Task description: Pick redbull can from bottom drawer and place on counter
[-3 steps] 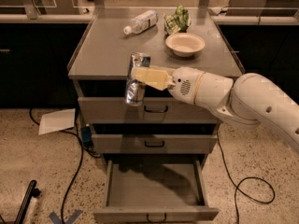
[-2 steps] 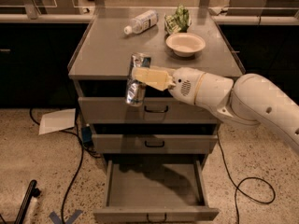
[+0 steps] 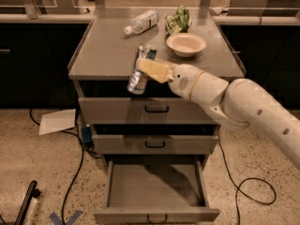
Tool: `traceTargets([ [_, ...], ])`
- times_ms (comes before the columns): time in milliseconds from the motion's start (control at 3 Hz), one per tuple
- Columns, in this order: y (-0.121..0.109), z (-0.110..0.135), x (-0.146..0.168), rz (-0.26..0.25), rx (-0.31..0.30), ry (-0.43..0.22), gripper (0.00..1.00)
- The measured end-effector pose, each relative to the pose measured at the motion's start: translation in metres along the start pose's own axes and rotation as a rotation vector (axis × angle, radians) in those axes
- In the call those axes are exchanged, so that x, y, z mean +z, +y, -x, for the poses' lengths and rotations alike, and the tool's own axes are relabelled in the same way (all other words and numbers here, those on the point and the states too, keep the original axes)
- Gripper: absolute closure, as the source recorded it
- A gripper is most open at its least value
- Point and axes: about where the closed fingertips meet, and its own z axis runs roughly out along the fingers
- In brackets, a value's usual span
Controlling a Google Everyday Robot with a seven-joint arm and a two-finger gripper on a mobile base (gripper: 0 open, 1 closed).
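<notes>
Compared with one second ago, the claw [image 3: 143, 67] and the redbull can [image 3: 136, 83] sit slightly higher against the front edge of the table [image 3: 108, 50]; nothing else has shifted.

Claw state: its yellowish fingers [image 3: 154, 70] are clamped across the middle of the can.

Arm pose: the white arm [image 3: 243, 104] enters from the lower right and reaches up and left. The rounded wrist lies just right of the claw, and the fingers point left, roughly level.

Can orientation: the long axis is near upright, with the top end tipped slightly right and away. The lower end hangs below the claw, in front of the table's front edge and the gap above the top drawer [image 3: 157, 109].

Surroundings:
- Beyond the claw and to its right, a pale bowl [image 3: 186, 43] stands on the table.
- Further beyond, a clear bottle [image 3: 140, 22] lies on its side, with a green crumpled bag [image 3: 178, 18] to its right.
- Below the claw, the middle drawer [image 3: 154, 144] is shut.
- Well below the claw, the bottom drawer [image 3: 157, 215] is pulled out.
</notes>
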Motion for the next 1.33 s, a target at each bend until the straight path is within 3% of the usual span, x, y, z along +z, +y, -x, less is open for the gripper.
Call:
traceTargets([
  [667, -0.050, 0.039, 0.049, -0.025, 0.022, -0.041, 1.00],
  [1333, -0.095, 0.057, 0.079, -0.113, 0.055, -0.065, 1.00],
])
